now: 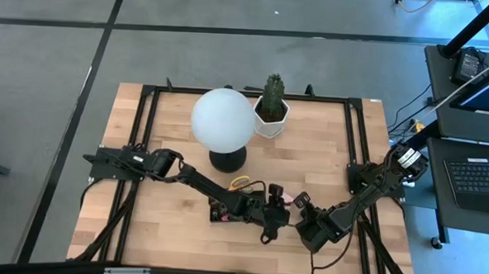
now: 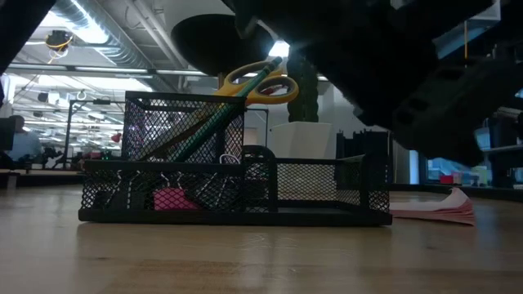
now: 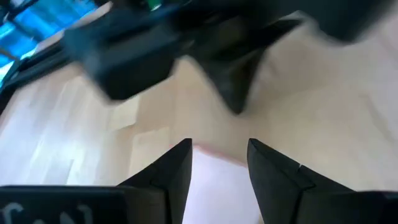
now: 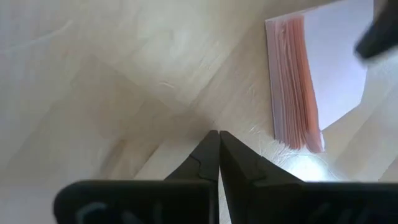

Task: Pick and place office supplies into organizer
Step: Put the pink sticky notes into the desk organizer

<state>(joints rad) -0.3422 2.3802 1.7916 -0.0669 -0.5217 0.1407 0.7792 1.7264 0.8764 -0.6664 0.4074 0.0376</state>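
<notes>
The black mesh organizer stands on the table and holds yellow-handled scissors, green and orange pencils, binder clips and a pink eraser. A pink sticky-note pad lies flat on the wood to the organizer's right. My left gripper is open above the pad, which shows between its fingers, and the low view shows a gap between arm and pad. My right gripper is shut and points down at bare wood beside the pad.
A white globe lamp on a round black base and a potted cactus stand toward the far edge. Both arms crowd the near middle of the table, and my left arm lies over the organizer. Bare wood shows left and right.
</notes>
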